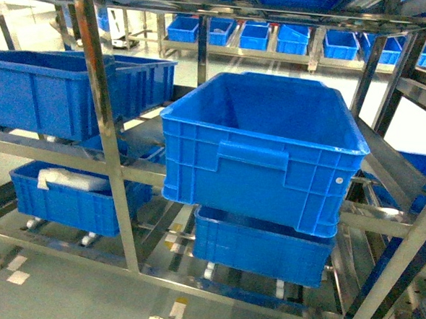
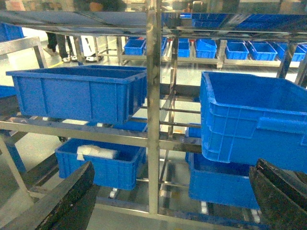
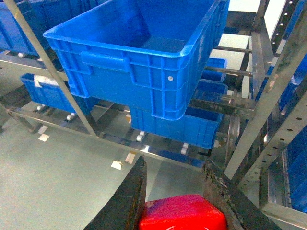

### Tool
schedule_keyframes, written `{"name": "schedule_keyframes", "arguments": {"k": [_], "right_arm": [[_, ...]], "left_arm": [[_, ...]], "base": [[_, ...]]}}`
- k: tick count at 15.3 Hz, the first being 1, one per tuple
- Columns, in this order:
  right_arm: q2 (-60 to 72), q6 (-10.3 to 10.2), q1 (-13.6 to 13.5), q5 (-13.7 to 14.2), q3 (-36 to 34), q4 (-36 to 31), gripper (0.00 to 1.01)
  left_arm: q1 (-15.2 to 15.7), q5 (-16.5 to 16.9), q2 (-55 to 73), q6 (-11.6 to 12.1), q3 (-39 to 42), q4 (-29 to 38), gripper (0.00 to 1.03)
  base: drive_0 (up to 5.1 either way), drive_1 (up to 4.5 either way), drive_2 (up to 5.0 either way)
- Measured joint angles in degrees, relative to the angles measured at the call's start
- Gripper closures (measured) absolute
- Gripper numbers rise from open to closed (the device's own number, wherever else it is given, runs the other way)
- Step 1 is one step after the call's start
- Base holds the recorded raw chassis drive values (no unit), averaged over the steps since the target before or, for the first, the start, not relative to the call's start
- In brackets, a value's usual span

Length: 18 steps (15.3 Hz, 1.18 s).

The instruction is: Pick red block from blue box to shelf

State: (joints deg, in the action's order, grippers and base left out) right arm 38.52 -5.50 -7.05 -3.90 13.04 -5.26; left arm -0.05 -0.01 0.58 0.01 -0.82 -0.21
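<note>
My left gripper [image 2: 170, 201] is spread wide, with nothing between its dark fingers [image 2: 72, 196]. Ahead of it and to its left, a dark blue ribbed crate [image 2: 79, 93] sits on a rail tier of the shelf [image 2: 153, 96]. Below that crate, a lower crate [image 2: 103, 165] holds a white wrapped item [image 2: 97, 152]. Ahead and to the right of the left gripper, a large blue crate with a handle [image 2: 249, 120] rests on the middle tier.

My right gripper [image 3: 180, 201] pinches the red block [image 3: 182, 213] between its fingers [image 3: 127, 196]. The large crate lies above and ahead of this gripper, well apart from the block. The shelf's angled uprights stand to the gripper's right.
</note>
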Motion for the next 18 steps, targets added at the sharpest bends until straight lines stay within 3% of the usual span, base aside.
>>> {"name": "schedule_keyframes", "arguments": {"k": [18], "right_arm": [[0.00,0.00,0.00,0.02,0.00,0.00,0.73]], "left_arm": [[0.00,0.00,0.00,0.00,0.00,0.00,0.05]], "base": [[0.0,0.00,0.0]]}}
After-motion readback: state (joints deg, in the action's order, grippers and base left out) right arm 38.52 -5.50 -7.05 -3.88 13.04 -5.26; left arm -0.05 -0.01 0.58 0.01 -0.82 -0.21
